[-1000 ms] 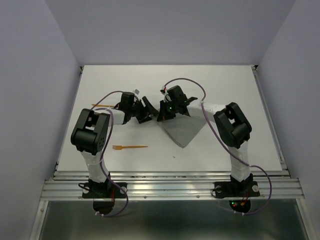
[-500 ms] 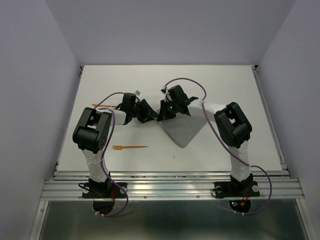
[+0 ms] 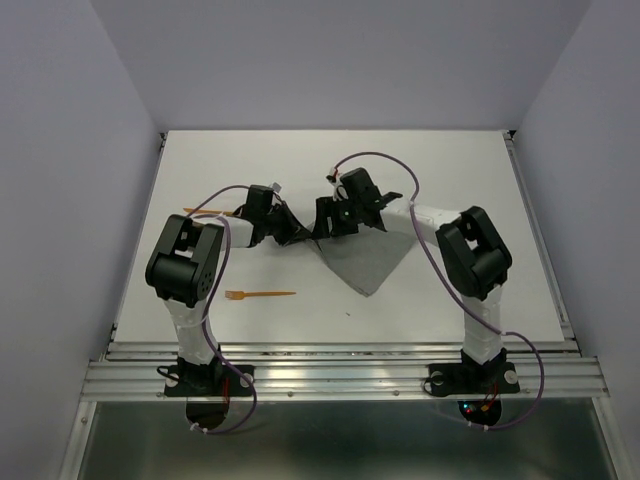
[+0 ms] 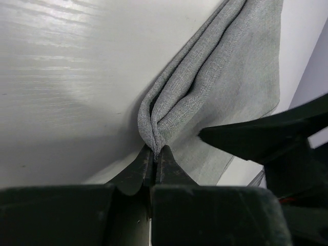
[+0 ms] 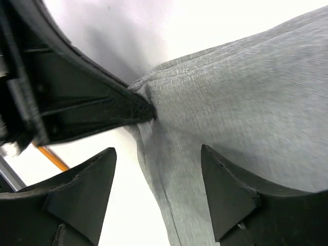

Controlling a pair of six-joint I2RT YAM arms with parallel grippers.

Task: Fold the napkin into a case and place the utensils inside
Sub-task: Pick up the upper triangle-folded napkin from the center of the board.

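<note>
Pinching doubled left corner of napkin (image 3: 365,260) with left gripper (image 4: 155,154), on table (image 3: 470,180); cloth running rightward from pinch, beneath right gripper (image 5: 158,154) spread wide and empty just beside it. Likely a fold to hold with left gripper.

Grey square napkin (image 3: 365,262), orange fork (image 3: 262,294) apart

Bright soft light, blurred left claw (image 4: 155,158)
</note>
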